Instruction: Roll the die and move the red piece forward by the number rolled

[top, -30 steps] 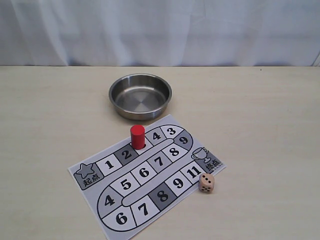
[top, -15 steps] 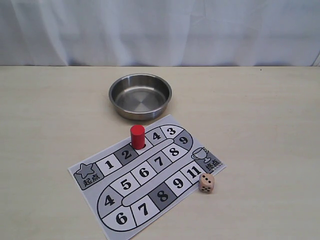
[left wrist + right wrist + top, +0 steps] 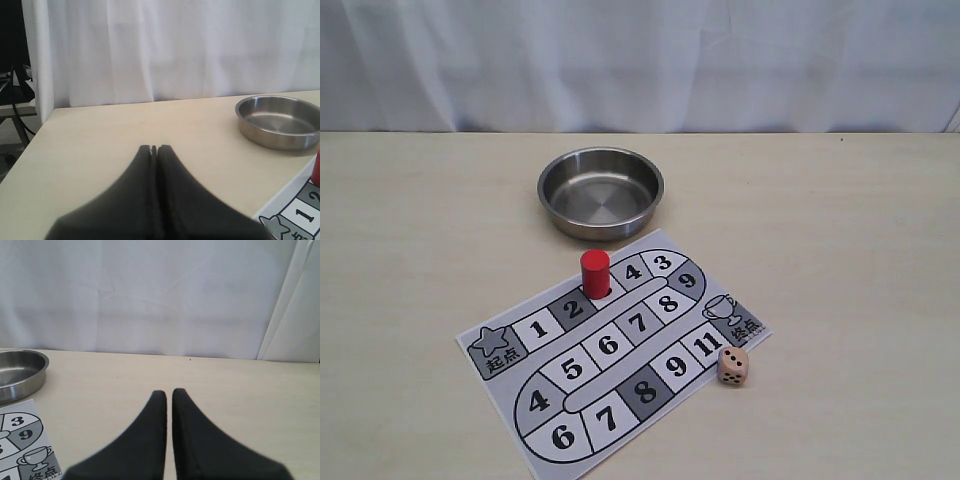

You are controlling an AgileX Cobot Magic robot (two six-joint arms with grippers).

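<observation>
The die point(image 3: 733, 365) sits on the worktop point(image 3: 860, 300) just beside the game board point(image 3: 560, 400), on the right arm's side, so that arm is probably nearer. The red piece point(image 3: 595, 272) stands upright on the board. The left fingers point(image 3: 146, 165) are pressed together. The right fingers point(image 3: 158, 410) are nearly touching and hold nothing.

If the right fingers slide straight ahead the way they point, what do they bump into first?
Probably nothing on the table: the right fingers point clear of the metal bowl, over bare tabletop, toward the white curtain.
</observation>
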